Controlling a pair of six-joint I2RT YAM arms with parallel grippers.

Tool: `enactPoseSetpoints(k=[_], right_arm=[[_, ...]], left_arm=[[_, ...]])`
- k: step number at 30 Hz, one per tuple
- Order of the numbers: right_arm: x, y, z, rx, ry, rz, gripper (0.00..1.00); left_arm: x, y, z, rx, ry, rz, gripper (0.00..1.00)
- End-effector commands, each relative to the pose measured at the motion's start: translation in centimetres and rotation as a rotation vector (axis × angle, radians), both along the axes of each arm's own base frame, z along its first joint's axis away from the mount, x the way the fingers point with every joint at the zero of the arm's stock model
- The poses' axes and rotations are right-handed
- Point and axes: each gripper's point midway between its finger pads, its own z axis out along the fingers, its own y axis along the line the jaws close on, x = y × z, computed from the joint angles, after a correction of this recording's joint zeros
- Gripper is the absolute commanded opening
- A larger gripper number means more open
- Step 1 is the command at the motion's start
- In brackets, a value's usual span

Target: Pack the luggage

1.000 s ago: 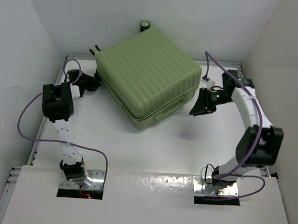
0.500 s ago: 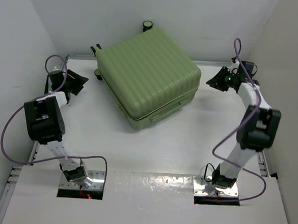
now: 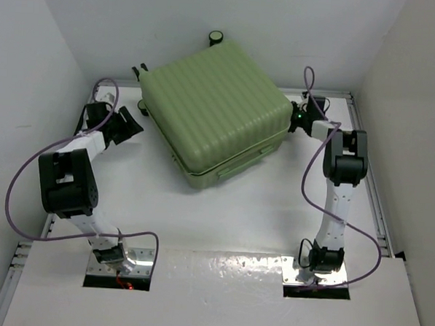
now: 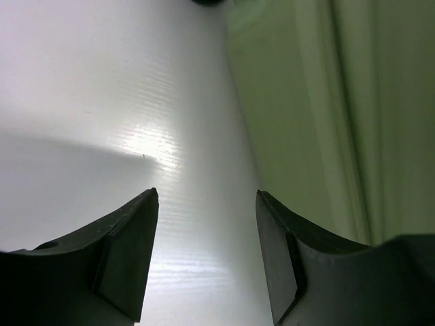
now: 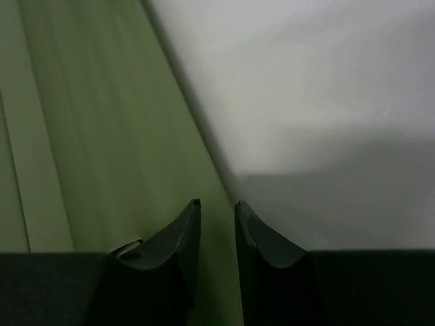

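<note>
Your suitcase (image 3: 216,115) lies shut and flat toward the far edge of the smooth white worktop (image 3: 222,214). It sits askew with its ribbed light-green hard shell facing up and a black wheel (image 3: 214,37) at its far corner. Your left claw (image 4: 207,197) sits just beside its left side, jaws well apart and empty. Your right claw (image 5: 216,204) is at its right corner, jaws parted by a narrow slit and gripping nothing. Bare worktop spreads from the suitcase to the near edge.

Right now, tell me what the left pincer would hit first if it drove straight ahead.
Likely the white table, just beside the luggage: the open left pincer frames bare surface, with the green shell alongside. Depth is unclear.
</note>
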Motion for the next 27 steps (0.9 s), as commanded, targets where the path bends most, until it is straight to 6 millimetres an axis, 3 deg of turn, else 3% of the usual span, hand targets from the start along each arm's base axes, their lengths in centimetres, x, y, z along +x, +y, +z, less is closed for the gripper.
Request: enactPoseSetpoints(k=[1,2,3,4,7,8,9,12,15,17,18,21,23,24,26,27], right_arm=[[-7.9,9.6,4.8,0.137,-0.054,0.308,0.27],[-9.0,10.2,6.6,0.122,-0.102,0.343,0.27],[-10.5,10.8,6.9,0.128,-0.112,0.388,0.27],[-13.3,11.8,7.3,0.132,-0.092,0.427,0.27],[-16.8,12.9,7.6,0.130,-0.070,0.479,0.27],[-17.9,12.9,7.7,0.130,-0.063,0.483,0.27],[-18.9,13.0,7.2,0.129,-0.043,0.487,0.27],[-20.5,13.6,8.6,0.122,-0.060,0.514,0.27],[-21.5,14.0,9.5,0.091,-0.096,0.539,0.27],[-22.0,14.3,9.9,0.060,-0.128,0.551,0.27],[-22.2,14.5,9.8,0.048,-0.125,0.551,0.27],[-21.9,14.4,10.1,0.037,-0.129,0.529,0.27],[-21.5,13.8,10.3,0.014,-0.147,0.518,0.27],[-20.7,13.4,11.2,0.002,-0.175,0.505,0.28],[-20.2,12.0,11.2,-0.038,-0.184,0.493,0.28],[-19.4,11.6,12.0,-0.053,-0.210,0.478,0.28]], left_arm=[[0.2,0.6,6.3,0.091,-0.157,-0.077,0.62],[-0.5,1.2,6.5,0.085,-0.168,-0.078,0.62],[-0.8,1.8,7.3,0.099,-0.193,-0.077,0.62],[-1.2,2.4,9.6,0.140,-0.269,-0.082,0.61],[-2.6,3.6,12.8,0.216,-0.371,-0.137,0.56],[-3.2,4.1,15.2,0.303,-0.423,-0.184,0.54],[-4.0,2.5,16.4,0.301,-0.475,-0.314,0.52],[-6.2,1.3,18.9,0.391,-0.529,-0.525,0.39],[-8.6,0.8,19.2,0.428,-0.536,-0.593,0.37],[-8.8,2.1,18.6,0.458,-0.497,-0.504,0.37],[-9.3,3.6,16.7,0.342,-0.421,-0.360,0.37],[-9.2,7.9,14.9,0.202,-0.380,-0.102,0.48],[-8.2,9.5,14.4,0.173,-0.365,-0.033,0.49],[-7.3,10.3,16.2,0.195,-0.419,-0.036,0.49],[-6.5,8.7,17.5,0.179,-0.469,-0.158,0.45],[-6.3,7.0,18.4,0.225,-0.519,-0.272,0.41]])
